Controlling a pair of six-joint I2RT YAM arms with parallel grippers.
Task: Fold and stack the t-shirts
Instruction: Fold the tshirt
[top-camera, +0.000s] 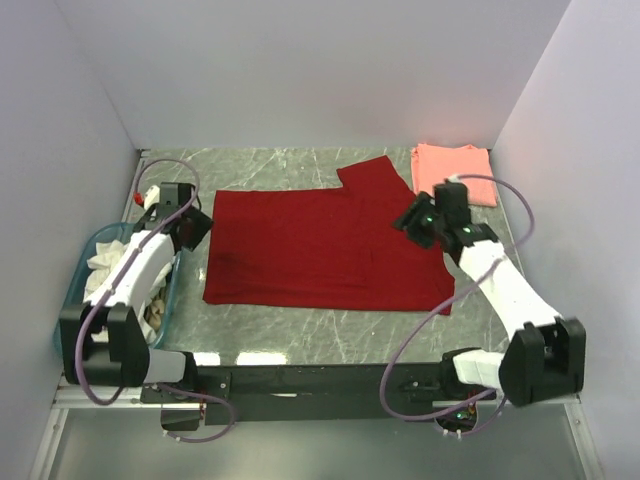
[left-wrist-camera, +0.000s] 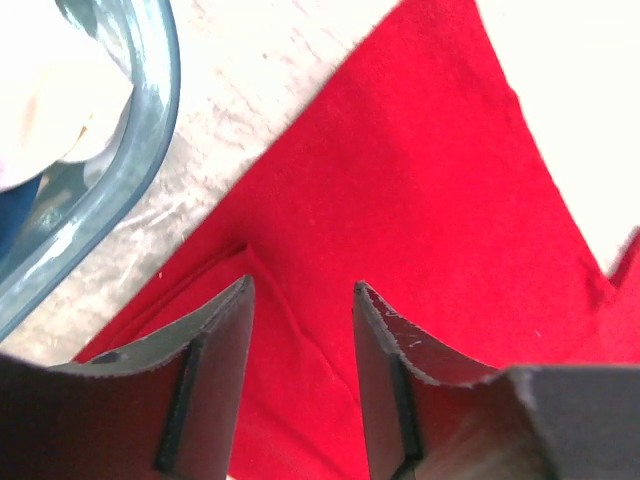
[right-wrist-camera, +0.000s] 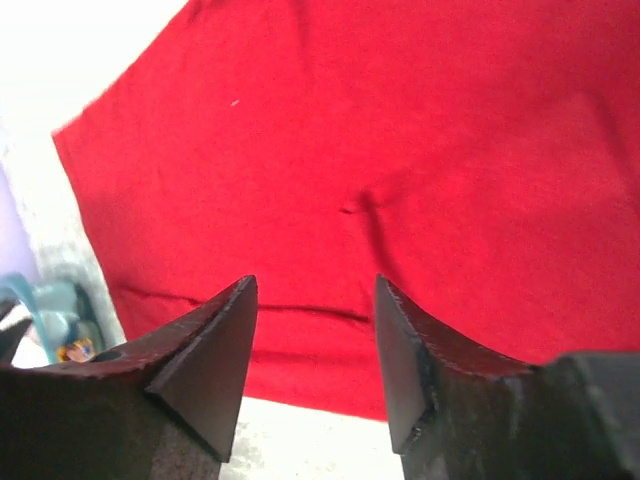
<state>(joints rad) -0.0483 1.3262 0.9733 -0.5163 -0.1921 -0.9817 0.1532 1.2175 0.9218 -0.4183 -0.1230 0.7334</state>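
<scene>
A deep red t-shirt (top-camera: 320, 245) lies spread flat on the marble table, partly folded, one sleeve pointing toward the back. A salmon-pink t-shirt (top-camera: 452, 172) lies folded at the back right corner. My left gripper (top-camera: 197, 228) hovers at the red shirt's left edge, open with nothing between its fingers; red cloth (left-wrist-camera: 420, 200) fills the left wrist view below the left gripper (left-wrist-camera: 303, 290). My right gripper (top-camera: 415, 222) hangs over the shirt's right side, open and empty. The right wrist view shows the red shirt (right-wrist-camera: 400, 150) under the right gripper (right-wrist-camera: 315, 285).
A clear blue-tinted bin (top-camera: 80, 270) holding pale cloth stands at the left edge of the table, beside the left arm; its rim (left-wrist-camera: 130, 160) also appears in the left wrist view. White walls enclose the table on three sides.
</scene>
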